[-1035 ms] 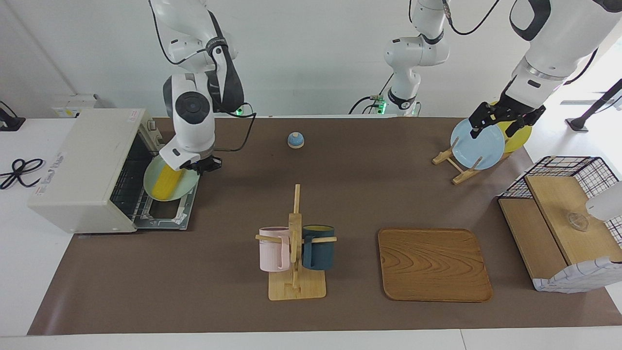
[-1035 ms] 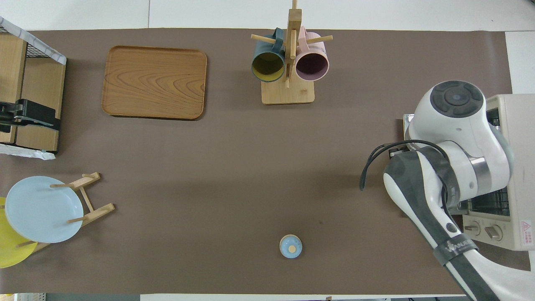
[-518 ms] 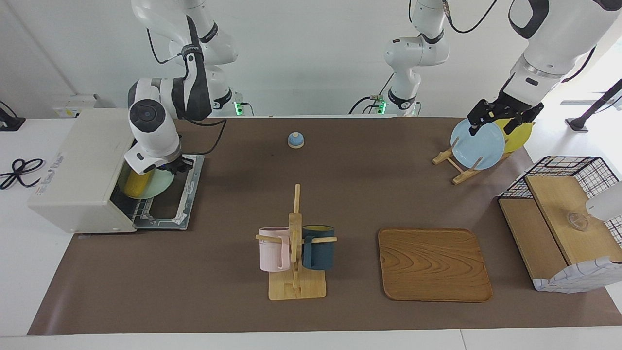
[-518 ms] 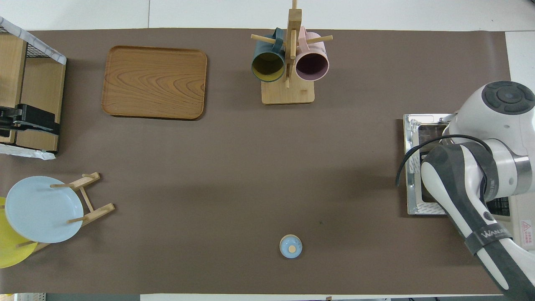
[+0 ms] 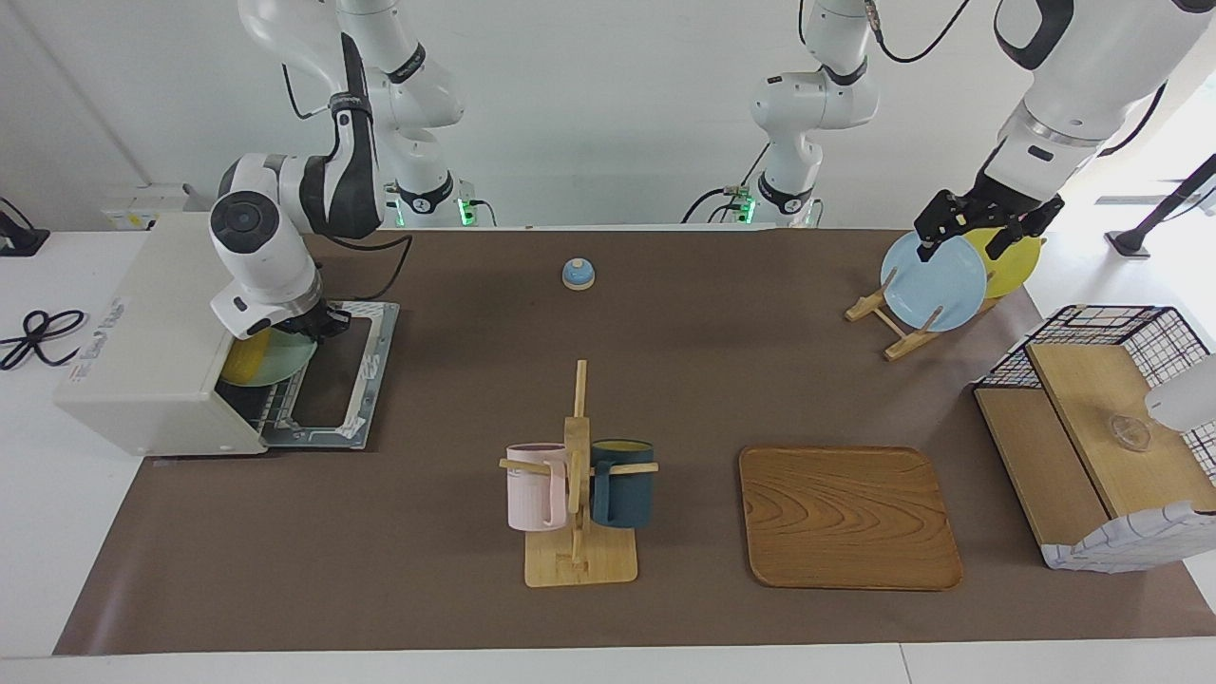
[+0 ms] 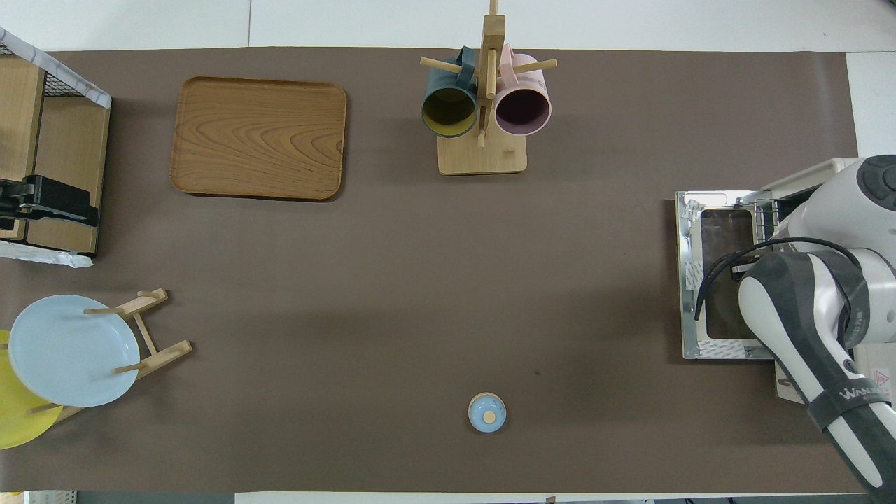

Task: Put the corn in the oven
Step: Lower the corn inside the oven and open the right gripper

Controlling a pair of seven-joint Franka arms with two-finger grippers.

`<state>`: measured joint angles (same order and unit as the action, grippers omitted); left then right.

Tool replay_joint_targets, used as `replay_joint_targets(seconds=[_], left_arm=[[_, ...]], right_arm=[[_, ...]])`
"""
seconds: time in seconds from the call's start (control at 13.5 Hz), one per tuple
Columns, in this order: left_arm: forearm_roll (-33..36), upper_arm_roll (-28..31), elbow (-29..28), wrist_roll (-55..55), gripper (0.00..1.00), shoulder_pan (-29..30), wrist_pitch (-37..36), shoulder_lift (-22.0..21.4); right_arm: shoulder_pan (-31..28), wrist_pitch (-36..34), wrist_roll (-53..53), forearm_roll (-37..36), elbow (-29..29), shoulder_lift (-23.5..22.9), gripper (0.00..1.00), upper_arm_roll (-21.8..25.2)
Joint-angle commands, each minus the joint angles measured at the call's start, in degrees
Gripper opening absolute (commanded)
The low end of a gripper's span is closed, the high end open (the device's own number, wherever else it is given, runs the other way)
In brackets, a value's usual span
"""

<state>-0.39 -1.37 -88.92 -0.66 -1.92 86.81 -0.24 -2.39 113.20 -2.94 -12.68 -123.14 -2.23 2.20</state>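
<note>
The cream-white oven (image 5: 152, 323) stands at the right arm's end of the table with its door (image 5: 342, 380) dropped open. My right gripper (image 5: 318, 326) is at the oven's mouth, shut on the rim of a pale green plate (image 5: 285, 353). The yellow corn (image 5: 245, 353) lies on that plate. Plate and corn are mostly inside the oven, over the wire rack. In the overhead view the right arm (image 6: 805, 308) hides the gripper, plate and corn; only the oven (image 6: 833, 175) and its door (image 6: 693, 280) show. My left gripper (image 5: 978, 228) is open and empty high over the wire-and-wood shelf basket.
A mug rack (image 5: 578, 475) with a pink and a dark blue mug stands mid-table. Also on the table are a wooden tray (image 5: 848, 518), a small blue knob (image 5: 578, 274), a blue plate (image 5: 934, 283) and a yellow plate (image 5: 1012, 256) in a wooden rack, and a wire-and-wood shelf basket (image 5: 1102, 446).
My right gripper has carried the green plate with the corn from above the open door into the oven's mouth. The left gripper has shifted only slightly.
</note>
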Motion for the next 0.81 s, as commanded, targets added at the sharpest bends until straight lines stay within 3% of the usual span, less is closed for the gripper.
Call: replay_joint_targets(seconds=[0.0, 0.22, 0.3, 0.74], left_arm=[[1.2, 0.1, -1.4, 0.6, 1.0, -0.1, -0.6, -1.5], [1.2, 0.1, -1.5, 0.7, 1.0, 0.0, -0.4, -1.5], [1.2, 0.1, -1.5, 0.7, 1.0, -0.1, -0.2, -1.5], [1.2, 0.1, -1.5, 0.7, 1.0, 0.0, -0.2, -1.5]], right_arm=[[-1.5, 2.8, 1.4, -0.1, -2.5, 1.3, 0.26, -0.7], [-0.7, 2.9, 1.4, -0.2, -1.7, 1.0, 0.59, -0.7], [-0.5, 2.6, 1.4, -0.2, -1.3, 0.9, 0.64, -0.8], [2.9, -0.7, 1.0, 0.1, 2.7, 0.0, 0.64, -1.1]])
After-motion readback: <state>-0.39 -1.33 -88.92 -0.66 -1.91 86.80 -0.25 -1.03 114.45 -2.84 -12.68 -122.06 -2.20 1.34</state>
